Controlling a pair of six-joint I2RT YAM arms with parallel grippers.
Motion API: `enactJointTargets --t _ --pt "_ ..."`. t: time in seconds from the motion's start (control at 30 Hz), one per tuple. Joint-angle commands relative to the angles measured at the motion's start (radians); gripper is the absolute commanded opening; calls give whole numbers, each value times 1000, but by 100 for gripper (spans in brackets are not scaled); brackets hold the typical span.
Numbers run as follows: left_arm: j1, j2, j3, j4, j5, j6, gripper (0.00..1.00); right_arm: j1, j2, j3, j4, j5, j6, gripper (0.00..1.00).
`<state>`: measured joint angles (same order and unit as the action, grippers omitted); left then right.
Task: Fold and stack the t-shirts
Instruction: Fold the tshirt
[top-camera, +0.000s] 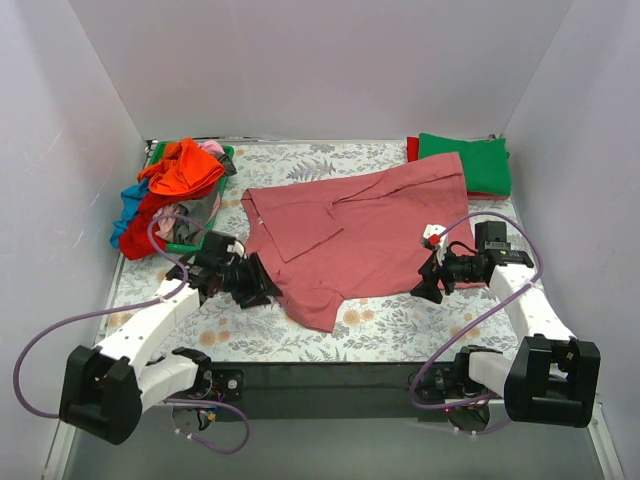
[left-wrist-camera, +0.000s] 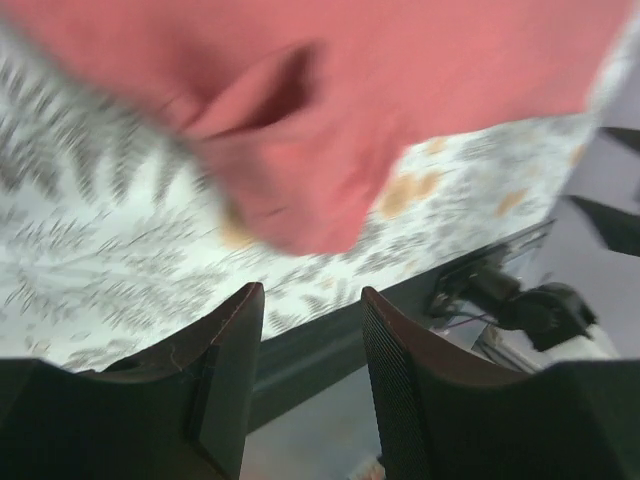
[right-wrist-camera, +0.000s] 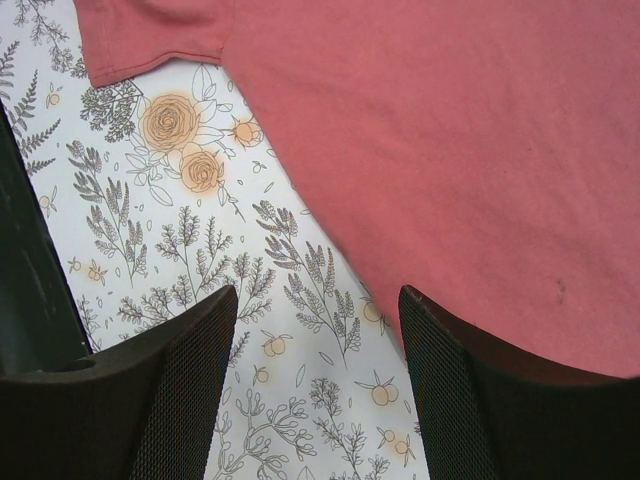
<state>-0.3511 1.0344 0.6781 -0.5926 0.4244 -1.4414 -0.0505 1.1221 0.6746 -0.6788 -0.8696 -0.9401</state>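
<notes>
Black fingers of the left gripper (left-wrist-camera: 310, 300) stand apart with nothing between them. The left wrist view is blurred, but it shows a rounded lobe of the dusty-rose t-shirt (left-wrist-camera: 330, 100) lying just ahead of the gap, free of both pads. From above, that gripper sits at the garment's near-left edge, just beside the cloth; contact cannot be confirmed. The right gripper (right-wrist-camera: 318, 300) is likewise spread wide and empty. It is poised over the floral table covering (right-wrist-camera: 150, 230), with the shirt's edge running diagonally ahead of it. The dusty-rose t-shirt lies flat in the middle of the table between the two arms, its long axis slanting from near-left to far-right, with one flap already turned over on its left side. The heap of unfolded t-shirts (top-camera: 175, 195) occupies the far-left corner, close beside the left gripper. A folded green t-shirt (top-camera: 470, 160) rests on a red one (top-camera: 411, 148) at the far-right corner. Judgement: one fold is made and the garment is not yet compact, so the task is at an early-to-middle stage for this shirt. Each arm is about equally close to its own side of the cloth. The left gripper is the nearer to the trailing near corner, which probably calls for the next pinch at the hem.
</notes>
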Motion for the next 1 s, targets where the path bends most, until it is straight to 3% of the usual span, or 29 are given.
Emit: enactJointTargets --t 0.0,0.37,0.73,0.83,0.87,0.97 --pt "-8 41 -100 -73 47 -40 43 1 10 3 8 -31 7 72" --pt "-86 210 -126 134 -41 -212 43 1 21 2 8 -26 11 72" --pt "-132 357 -48 215 -110 -237 40 1 27 2 7 -29 7 72" --pt "-141 380 -17 217 -131 -225 26 1 25 2 5 -31 7 72" --pt "-143 383 -9 218 -137 -220 16 1 25 2 5 -31 6 72" --pt "-141 386 15 220 -156 -195 4 1 24 2 5 -32 6 72"
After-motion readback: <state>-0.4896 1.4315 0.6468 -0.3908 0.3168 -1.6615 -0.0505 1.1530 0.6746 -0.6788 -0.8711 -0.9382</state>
